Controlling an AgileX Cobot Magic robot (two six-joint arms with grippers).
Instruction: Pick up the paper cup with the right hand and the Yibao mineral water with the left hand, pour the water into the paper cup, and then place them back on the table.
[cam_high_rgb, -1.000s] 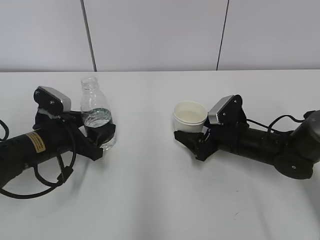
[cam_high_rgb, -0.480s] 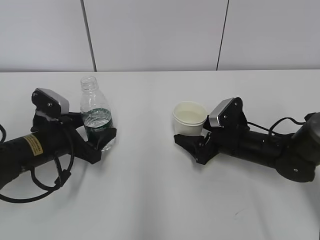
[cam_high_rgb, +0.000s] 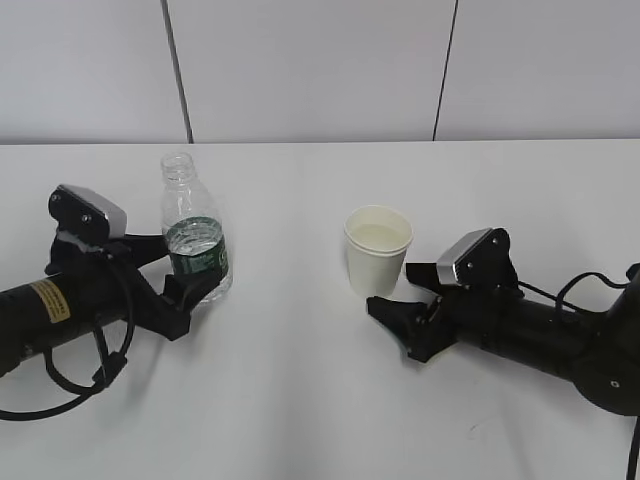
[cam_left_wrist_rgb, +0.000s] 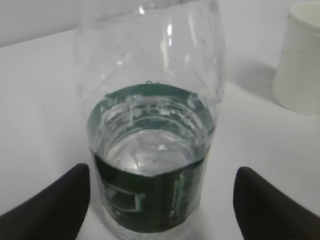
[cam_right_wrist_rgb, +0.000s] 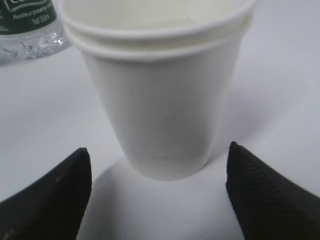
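Note:
The Yibao mineral water, a clear uncapped bottle with a dark green label and partly full, stands upright on the white table. My left gripper is open; its fingertips flank the bottle's base with gaps on both sides, as the left wrist view shows with the bottle between them. The paper cup stands upright at the middle. My right gripper is open just in front of it, apart from it. In the right wrist view the cup stands beyond the open fingertips of that gripper.
A white panelled wall runs along the table's far edge. The cup shows at the top right of the left wrist view. The bottle's base shows at the top left of the right wrist view.
Both arms have drawn back. The left gripper slid left, away from the bottle. The right gripper moved right and nearer the front, leaving the cup standing free.

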